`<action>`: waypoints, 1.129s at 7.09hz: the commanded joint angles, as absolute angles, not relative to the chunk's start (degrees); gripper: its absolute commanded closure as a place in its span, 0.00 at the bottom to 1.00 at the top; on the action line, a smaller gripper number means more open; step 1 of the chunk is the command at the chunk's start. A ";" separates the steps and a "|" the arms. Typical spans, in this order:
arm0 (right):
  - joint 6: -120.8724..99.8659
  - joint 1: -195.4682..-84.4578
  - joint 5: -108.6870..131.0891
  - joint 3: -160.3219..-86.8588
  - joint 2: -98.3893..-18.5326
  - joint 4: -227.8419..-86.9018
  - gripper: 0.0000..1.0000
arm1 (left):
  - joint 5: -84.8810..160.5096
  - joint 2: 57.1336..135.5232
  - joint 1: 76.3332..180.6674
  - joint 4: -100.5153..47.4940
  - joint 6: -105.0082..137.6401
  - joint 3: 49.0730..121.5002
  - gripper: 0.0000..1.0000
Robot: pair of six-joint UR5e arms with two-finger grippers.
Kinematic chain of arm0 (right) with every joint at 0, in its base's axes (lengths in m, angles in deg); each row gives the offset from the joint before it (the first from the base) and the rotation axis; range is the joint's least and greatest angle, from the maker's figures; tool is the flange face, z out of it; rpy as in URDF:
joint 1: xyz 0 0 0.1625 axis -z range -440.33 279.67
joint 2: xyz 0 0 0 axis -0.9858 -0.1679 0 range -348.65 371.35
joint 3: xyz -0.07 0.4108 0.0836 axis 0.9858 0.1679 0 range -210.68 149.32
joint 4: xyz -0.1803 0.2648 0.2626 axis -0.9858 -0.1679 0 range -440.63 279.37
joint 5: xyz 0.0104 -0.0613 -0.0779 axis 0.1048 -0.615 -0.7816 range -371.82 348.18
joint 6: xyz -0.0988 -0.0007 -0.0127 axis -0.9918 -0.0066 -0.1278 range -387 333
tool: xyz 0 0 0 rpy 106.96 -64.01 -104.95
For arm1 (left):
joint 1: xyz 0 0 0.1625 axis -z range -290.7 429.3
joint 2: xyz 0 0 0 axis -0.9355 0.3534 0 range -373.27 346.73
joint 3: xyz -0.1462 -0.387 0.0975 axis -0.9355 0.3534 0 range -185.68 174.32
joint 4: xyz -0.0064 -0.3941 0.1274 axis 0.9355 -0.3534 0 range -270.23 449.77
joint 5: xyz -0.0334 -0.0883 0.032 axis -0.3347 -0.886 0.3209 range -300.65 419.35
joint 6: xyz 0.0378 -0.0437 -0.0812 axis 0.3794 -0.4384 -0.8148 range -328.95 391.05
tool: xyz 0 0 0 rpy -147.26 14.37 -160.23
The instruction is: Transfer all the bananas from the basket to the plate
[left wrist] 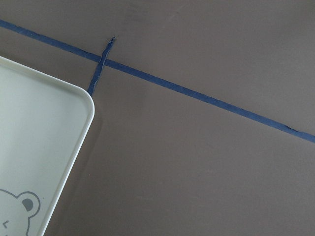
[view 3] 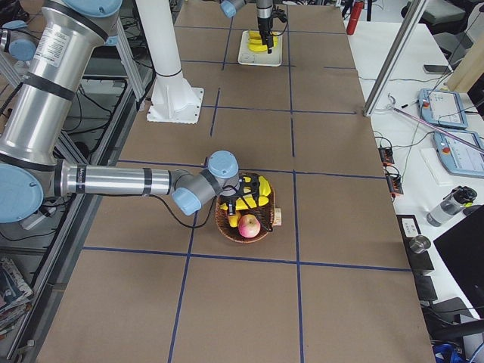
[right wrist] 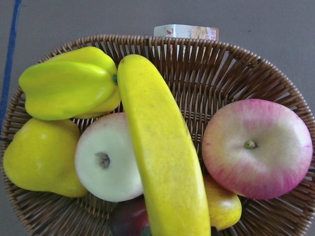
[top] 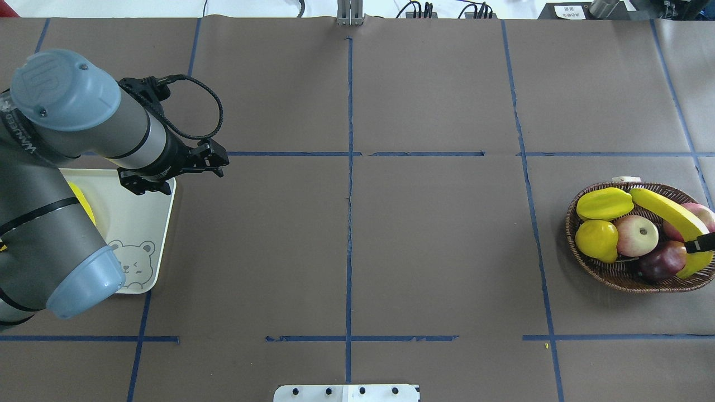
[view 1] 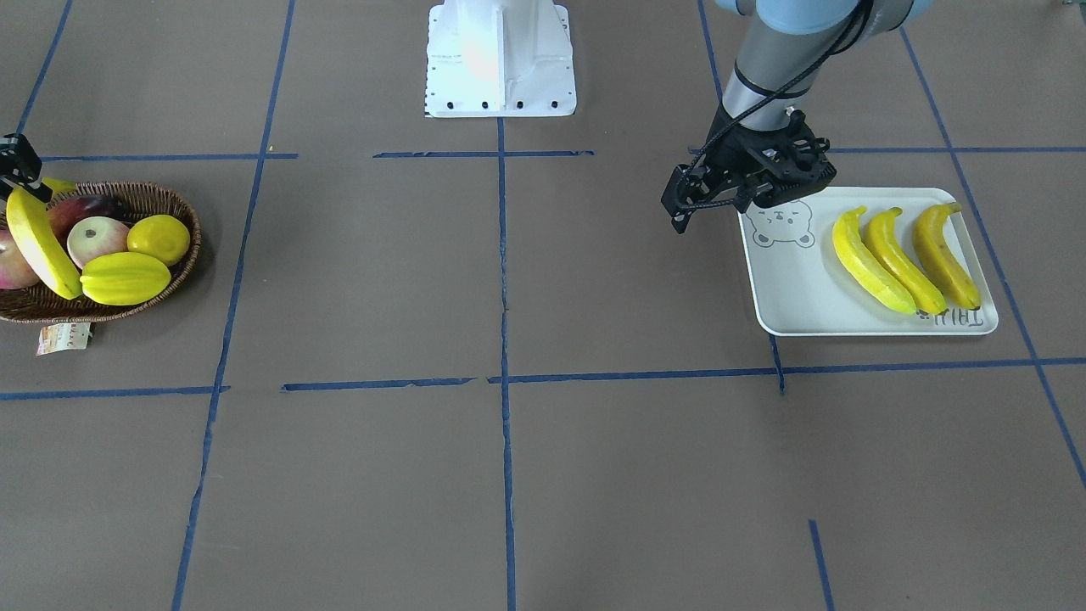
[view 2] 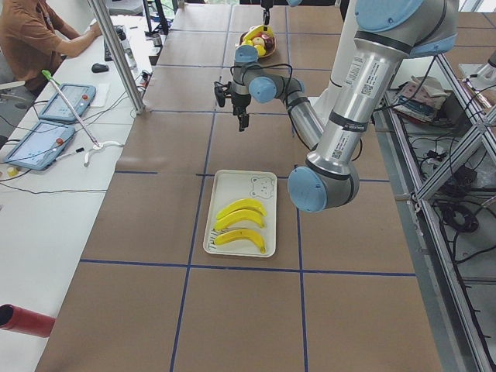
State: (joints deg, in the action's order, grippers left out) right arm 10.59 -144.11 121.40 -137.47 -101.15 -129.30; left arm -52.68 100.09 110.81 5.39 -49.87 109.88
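Note:
Three yellow bananas (view 1: 904, 259) lie side by side on the white plate (view 1: 793, 293) with the bear drawing. My left gripper (view 1: 679, 204) hovers open and holding nothing just off the plate's bear corner (top: 137, 259), also seen from above as the left gripper (top: 217, 162). A fourth banana (top: 662, 212) lies slantwise on the other fruit in the wicker basket (top: 614, 273). My right gripper (top: 702, 243) is shut across that banana (right wrist: 162, 157) near its end closest to the robot, at the basket's (view 1: 182, 263) outer side.
The basket also holds a starfruit (view 1: 125, 277), a lemon (view 1: 159, 238) and apples (top: 637, 234), with a paper tag (view 1: 64, 337) at its rim. Blue tape lines (top: 349, 184) cross the brown table. A person sits at the side desk (view 2: 46, 116).

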 commanded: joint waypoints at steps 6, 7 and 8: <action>12.62 -145.93 122.57 -145.03 -80.82 -144.85 1.00 | -52.98 101.42 110.61 4.61 -49.81 109.89 0.00; 17.94 -143.37 122.13 -144.94 -75.98 -146.61 1.00 | -52.98 103.08 110.35 4.43 -49.90 109.89 0.00; 24.43 -139.87 121.25 -144.94 -71.67 -146.89 1.00 | -52.98 104.23 110.09 2.69 -52.25 109.81 0.00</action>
State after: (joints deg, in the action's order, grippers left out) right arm 17.49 -143.88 122.14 -144.92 -77.50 -145.63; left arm -52.97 102.70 110.39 4.10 -50.44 109.88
